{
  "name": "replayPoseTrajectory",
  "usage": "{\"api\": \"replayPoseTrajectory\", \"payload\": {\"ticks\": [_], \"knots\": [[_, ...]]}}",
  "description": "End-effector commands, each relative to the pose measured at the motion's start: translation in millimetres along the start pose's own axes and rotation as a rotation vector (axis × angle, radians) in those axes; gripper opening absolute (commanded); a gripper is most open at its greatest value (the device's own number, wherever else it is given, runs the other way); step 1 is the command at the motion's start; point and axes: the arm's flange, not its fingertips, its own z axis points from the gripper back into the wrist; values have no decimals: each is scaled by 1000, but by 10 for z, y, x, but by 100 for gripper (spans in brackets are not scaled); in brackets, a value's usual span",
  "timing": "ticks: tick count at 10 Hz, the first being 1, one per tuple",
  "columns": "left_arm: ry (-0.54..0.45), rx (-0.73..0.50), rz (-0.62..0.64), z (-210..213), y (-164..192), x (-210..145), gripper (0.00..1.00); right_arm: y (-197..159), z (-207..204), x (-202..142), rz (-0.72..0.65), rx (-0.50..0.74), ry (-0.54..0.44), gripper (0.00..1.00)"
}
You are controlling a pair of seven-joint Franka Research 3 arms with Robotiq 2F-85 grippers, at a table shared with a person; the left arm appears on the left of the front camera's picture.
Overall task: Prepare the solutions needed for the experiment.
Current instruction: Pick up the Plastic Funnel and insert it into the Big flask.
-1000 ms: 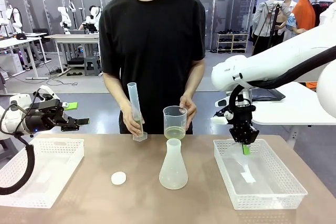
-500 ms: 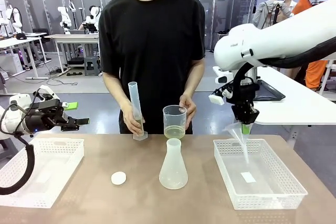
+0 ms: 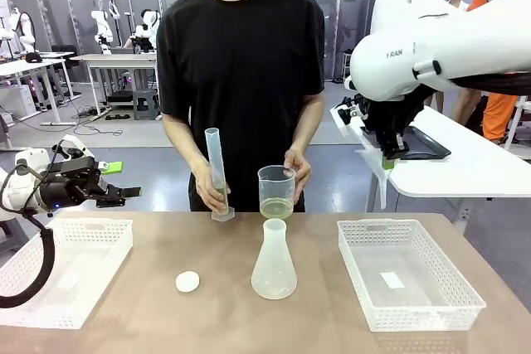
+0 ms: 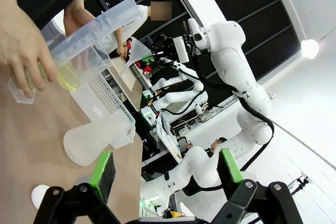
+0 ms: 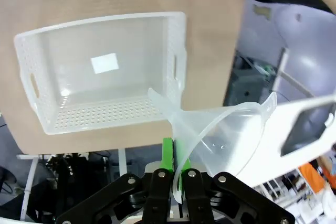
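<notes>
1. Since the frame a second earlier, the right gripper (image 3: pixel 388 158) had risen out of the white perforated plastic basket (image 3: pixel 355 256) at the right edge of the light brown table (image 3: pixel 149 321) and stood high above its far side.
2. Its jaws were clamped on the rim of a clear plastic funnel (image 5: pixel 226 129). In the right wrist view the spout pointed toward the basket below.
3. The left gripper (image 3: pixel 121 181) hung near the table's far left corner, beside a second white perforated plastic basket (image 3: pixel 83 225). Its green pads stood wide apart with nothing between them.
4. Pale yellow-green see-through solution (image 3: pixel 276 208) lay in the bottom of a clear plastic beaker (image 3: pixel 276 180) at the middle of the far edge, with one hand of the person (image 3: pixel 297 173) on its side.
5. The person's other hand (image 3: pixel 207 192) held a tilted clear plastic graduated cylinder (image 3: pixel 214 155) near the beaker, its base at the far edge.
6. A frosted plastic conical flask (image 3: pixel 274 259) stood upright mid-table, just in front of the beaker.
7. A small white round disc (image 3: pixel 187 282) lay apart from the flask, toward the left edge.
</notes>
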Motion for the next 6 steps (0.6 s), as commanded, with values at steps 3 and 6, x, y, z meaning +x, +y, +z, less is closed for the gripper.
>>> {"api": "replayPoseTrajectory", "payload": {"ticks": [3,6], "knots": [[12,18,-6,-6,-9,-19,100,334,11,141,-69,-94,62,0],[12,18,-6,-6,-9,-19,100,188,100,54,-33,-68,44,0]]}}
